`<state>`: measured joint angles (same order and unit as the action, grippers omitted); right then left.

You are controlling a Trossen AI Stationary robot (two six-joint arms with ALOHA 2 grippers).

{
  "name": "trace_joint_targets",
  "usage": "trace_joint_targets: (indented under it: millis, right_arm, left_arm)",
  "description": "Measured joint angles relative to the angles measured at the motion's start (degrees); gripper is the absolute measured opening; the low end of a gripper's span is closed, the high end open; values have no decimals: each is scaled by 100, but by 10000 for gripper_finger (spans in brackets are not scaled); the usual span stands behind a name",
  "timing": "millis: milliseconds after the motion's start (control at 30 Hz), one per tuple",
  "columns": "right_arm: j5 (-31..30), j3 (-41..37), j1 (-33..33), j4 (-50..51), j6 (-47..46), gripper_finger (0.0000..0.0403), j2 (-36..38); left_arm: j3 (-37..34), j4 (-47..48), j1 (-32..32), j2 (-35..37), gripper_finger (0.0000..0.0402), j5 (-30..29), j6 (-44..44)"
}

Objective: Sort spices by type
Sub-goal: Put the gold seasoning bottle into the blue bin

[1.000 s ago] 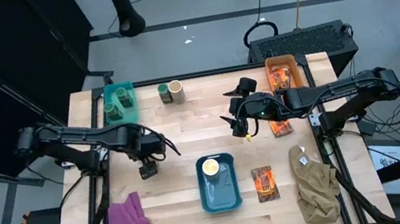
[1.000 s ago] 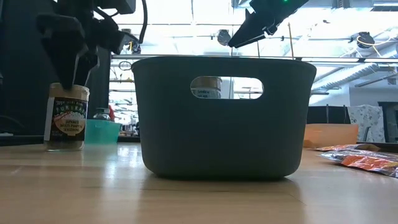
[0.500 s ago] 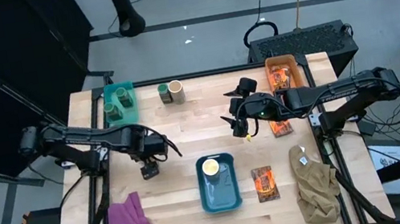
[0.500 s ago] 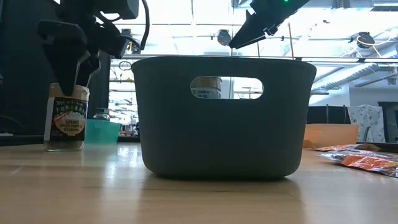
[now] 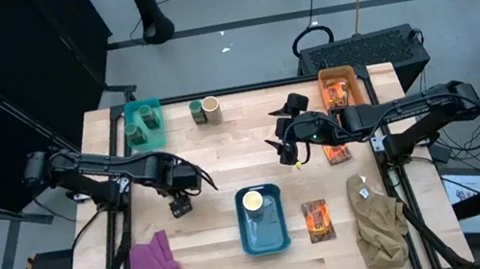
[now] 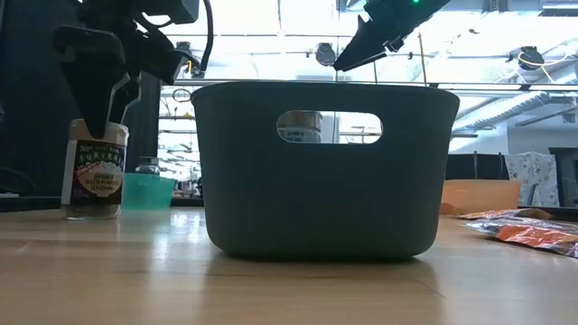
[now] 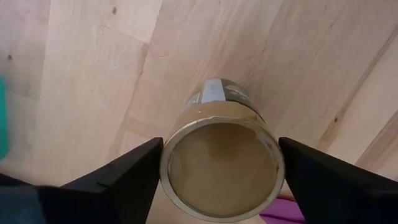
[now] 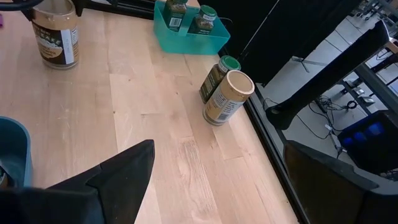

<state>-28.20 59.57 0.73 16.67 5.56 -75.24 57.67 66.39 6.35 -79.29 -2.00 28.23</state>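
Dark blue-grey plastic bin is sitting nearest the low camera, matte, rounded corners, oval handle slot; cream-topped jar is standing inside it. Flat orange-and-black packet is lying just beside the bin on pale plank table. Left gripper is straddling a round labelled jar with cream lid, fingers wide, hugging the rim, contact unclear. Right gripper is hovering fully spread, empty. Farther back, green-lidded jars are standing in teal tray, packets in orange tray. Grey floor is showing beyond.
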Motion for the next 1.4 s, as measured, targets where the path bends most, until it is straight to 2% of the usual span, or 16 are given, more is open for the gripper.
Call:
trace_joint_targets:
  millis: [200, 533, 767, 967, 1133, 1400]
  right_arm:
    - [-1, 0, 0, -2, -2, 338, 0]
    - [-1, 0, 0, -4, -2, 338, 0]
    - [-1, 0, 0, -4, -28, 338, 0]
    - [-1, 0, 0, -6, -67, 338, 0]
    - [-1, 0, 0, -4, -87, 338, 0]
    - [-23, 0, 0, 182, -87, 338, 0]
  left_arm:
    - [4, -17, 95, 0, 290, -153, 2]
    - [73, -141, 288, 17, 285, -190, -48]
    - [826, 353, 436, 28, 285, -185, -54]
    - [1456, 296, 575, 31, 285, -186, -275]
    - [1633, 259, 690, 30, 284, -242, -381]
    - [2317, -441, 875, -44, 284, 20, -522]
